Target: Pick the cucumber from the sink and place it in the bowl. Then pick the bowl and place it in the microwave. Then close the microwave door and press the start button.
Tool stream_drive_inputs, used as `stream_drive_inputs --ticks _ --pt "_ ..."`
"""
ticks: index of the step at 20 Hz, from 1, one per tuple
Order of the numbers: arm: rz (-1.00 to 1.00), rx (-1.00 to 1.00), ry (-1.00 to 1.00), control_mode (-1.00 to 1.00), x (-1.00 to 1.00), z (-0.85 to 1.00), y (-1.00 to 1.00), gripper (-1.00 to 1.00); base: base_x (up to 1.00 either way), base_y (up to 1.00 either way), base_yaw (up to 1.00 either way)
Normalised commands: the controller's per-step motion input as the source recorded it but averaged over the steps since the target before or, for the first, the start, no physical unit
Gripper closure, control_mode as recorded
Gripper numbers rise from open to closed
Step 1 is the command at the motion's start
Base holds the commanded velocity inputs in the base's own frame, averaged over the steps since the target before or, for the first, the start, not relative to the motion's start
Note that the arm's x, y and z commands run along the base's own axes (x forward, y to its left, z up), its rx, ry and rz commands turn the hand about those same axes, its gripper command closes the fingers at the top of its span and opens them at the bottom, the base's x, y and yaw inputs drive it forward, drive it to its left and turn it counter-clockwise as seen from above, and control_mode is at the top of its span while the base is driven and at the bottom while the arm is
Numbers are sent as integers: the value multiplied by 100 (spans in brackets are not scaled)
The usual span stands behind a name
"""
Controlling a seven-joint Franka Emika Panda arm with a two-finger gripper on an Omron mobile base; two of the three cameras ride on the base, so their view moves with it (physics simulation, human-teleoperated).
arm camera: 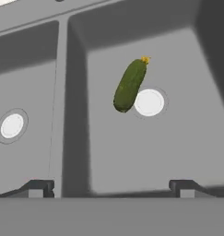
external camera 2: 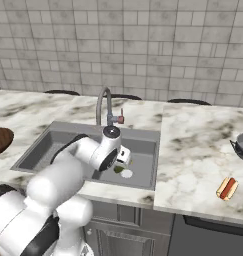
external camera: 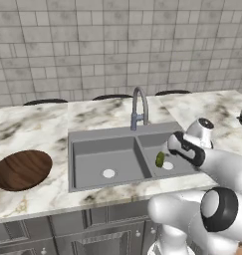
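Green cucumber [arm camera: 130, 85] lies in the sink's [external camera: 92, 134] right basin, touching its drain [arm camera: 149, 102]. We find the gripper [arm camera: 111, 186] spread wide and empty above, presumably aligning to grasp. Bowl [external camera: 22, 169] waits on the surface [external camera: 38, 124] left.

Two base views flank the arm, sharing the sink [external camera: 117, 154]; the hand view looks closely down into it.

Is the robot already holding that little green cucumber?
No. In the hand view the cucumber lies on the sink floor beside a white drain, well clear of the open tool.
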Motion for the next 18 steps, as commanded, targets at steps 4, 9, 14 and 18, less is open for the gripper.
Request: stream_drive_inputs --ticks 4,9,14,18 --pt "-6 9 2 -100 80 -68 0 -100 0 0 0" --pt "-3 1 11 -100 73 -41 -7 -100 0 0 0" --pt "0 3 19 -100 46 -26 -14 -100 0 0 0" --pt "0 4 15 -100 41 -21 -12 -100 0 0 0"
